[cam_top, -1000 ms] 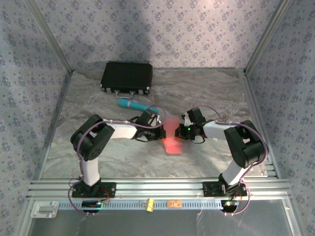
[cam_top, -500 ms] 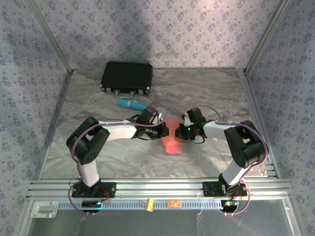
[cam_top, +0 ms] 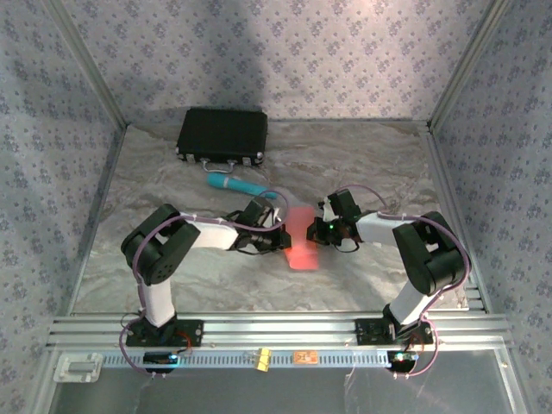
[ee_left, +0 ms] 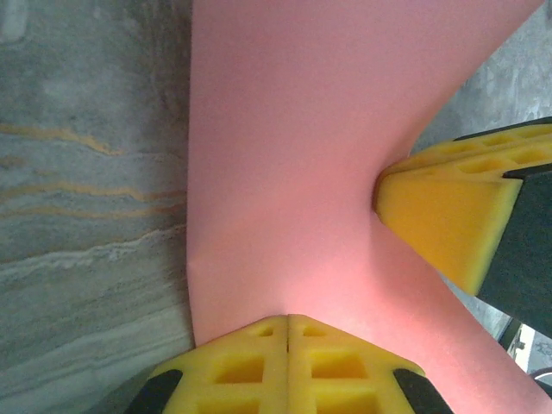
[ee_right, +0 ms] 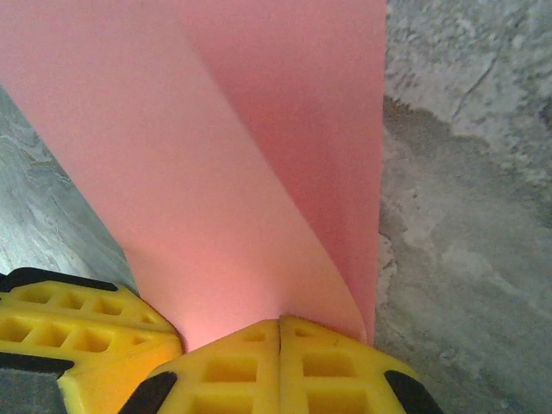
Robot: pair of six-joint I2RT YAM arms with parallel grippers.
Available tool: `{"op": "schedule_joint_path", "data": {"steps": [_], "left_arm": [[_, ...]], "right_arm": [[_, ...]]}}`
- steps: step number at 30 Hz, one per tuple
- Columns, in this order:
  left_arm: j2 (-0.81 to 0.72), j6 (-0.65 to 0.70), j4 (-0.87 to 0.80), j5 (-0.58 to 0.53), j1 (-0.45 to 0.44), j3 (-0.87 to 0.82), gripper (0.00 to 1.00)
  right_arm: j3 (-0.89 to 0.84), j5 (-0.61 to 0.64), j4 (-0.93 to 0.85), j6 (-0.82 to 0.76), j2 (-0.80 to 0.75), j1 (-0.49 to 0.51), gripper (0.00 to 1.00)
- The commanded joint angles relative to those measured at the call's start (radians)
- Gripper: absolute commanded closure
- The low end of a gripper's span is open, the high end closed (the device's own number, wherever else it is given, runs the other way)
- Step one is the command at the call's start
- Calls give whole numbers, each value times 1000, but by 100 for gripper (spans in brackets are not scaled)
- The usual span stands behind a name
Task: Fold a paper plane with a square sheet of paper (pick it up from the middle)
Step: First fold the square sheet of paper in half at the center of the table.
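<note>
The sheet of paper is at the middle of the table, between my two grippers. My left gripper pinches its left edge and my right gripper its right edge. Behind my left arm lies the cylinder. Farther back, near the rear wall, sits the case.

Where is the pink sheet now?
Top view: the pink sheet is mid-table, gripped by the left end effector and right end effector, nearer than the teal cylinder.

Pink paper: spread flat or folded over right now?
Folded over, loosely. In the right wrist view the square sheet of paper shows two layers meeting at the shut right gripper; the left gripper pinches it too.
</note>
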Motion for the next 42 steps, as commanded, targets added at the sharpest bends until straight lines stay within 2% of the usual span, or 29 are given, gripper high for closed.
{"op": "schedule_joint_path", "data": {"steps": [1, 6, 12, 20, 28, 35, 42], "left_arm": [[-12, 32, -86, -40, -6, -12, 100], [-67, -3, -129, -21, -15, 46, 100], [-92, -60, -65, 10, -29, 48, 100], [-27, -64, -39, 49, -30, 3, 100], [-11, 15, -126, -24, -32, -56, 100], [-93, 13, -150, -30, -38, -29, 99], [-156, -41, -90, 27, -40, -7, 97]], "right_arm": [[-52, 124, -131, 12, 45, 8, 100], [-48, 127, -141, 12, 43, 6, 100], [-46, 136, -147, 14, 46, 7, 100], [-43, 137, -151, 10, 53, 8, 100], [-47, 140, -153, 10, 47, 9, 100], [-49, 142, -155, 12, 40, 9, 100], [-55, 143, -158, 12, 30, 9, 100]]}}
